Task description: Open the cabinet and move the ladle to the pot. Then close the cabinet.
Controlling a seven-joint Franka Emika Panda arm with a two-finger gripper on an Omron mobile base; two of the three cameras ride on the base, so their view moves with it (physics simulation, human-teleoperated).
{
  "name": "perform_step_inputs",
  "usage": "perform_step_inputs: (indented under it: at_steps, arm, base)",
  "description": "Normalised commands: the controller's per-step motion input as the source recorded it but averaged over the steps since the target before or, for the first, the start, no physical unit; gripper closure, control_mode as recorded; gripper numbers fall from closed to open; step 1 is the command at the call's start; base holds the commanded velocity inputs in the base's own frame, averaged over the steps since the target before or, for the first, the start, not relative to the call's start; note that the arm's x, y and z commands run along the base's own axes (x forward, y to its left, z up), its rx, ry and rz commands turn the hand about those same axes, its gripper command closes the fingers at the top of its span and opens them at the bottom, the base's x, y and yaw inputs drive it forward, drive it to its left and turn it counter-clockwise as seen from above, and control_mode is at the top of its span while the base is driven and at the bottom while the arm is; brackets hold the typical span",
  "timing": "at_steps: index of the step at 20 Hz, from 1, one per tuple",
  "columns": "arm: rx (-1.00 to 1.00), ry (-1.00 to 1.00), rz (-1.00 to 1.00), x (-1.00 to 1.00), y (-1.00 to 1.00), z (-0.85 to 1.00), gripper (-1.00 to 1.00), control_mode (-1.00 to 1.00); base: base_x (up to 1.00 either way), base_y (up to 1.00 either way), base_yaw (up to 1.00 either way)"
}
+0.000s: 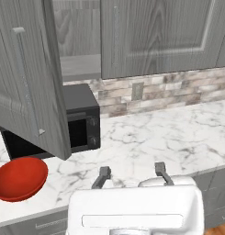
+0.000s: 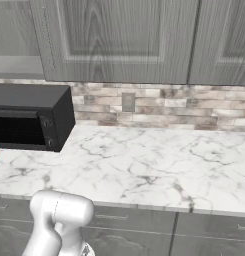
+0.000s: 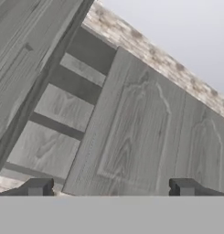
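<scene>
Pincer (image 1: 132, 176) sat nearest the cameras, over the front edge of the marble surface (image 1: 178, 133), in front of and right of the microwave (image 1: 79, 121). Its two dark fingertips (image 3: 38, 187) stood spread as wide as they go, with nothing between them and touching nothing.

Red pot (image 1: 19, 178) rested on the surface just in front of the microwave, to its left.

Above the microwave, the cabinet's (image 1: 155, 36) left door (image 1: 26, 78) stood swung out toward the robot, its bar handle (image 1: 26, 82) facing forward; the right door stayed flat and shut. From the hand camera, bare shelves (image 3: 63, 107) showed through the opening beside the open door. No ladle could be made out on those shelves, and the red pot was in sight on the surface near the microwave.

Judgement: opening looked done; the step in hand was reaching in for the ladle. To do it well, the pincer should rise past the microwave's top, go in through the gap without brushing the open door's edge, keep the fingertips wide until they straddle the thin handle, then close squarely. Ladle's place needs finding first, as the shelves were seen only at a slant.
</scene>
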Motion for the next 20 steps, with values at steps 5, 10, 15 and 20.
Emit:
perform_step_inputs:
  at_steps: [5, 10, 15, 20]
  arm:
    - [-0.08, -0.03, 0.00, 0.13, 0.46, -0.24, -1.00, -1.00]
    - [-0.06, 0.00, 0.00, 0.29, 0.47, -0.28, -1.00, -1.00]
    - [-0.05, 0.00, 0.00, 0.49, 0.49, -0.34, -1.00, -1.00]
    - [-0.02, 0.00, 0.00, 0.69, 0.56, -0.31, -1.00, -1.00]
  base:
    - [0.00, 0.00, 0.00]
    - [0.00, 0.00, 0.00]
    - [0.00, 0.00, 0.00]
    - [0.00, 0.00, 0.00]
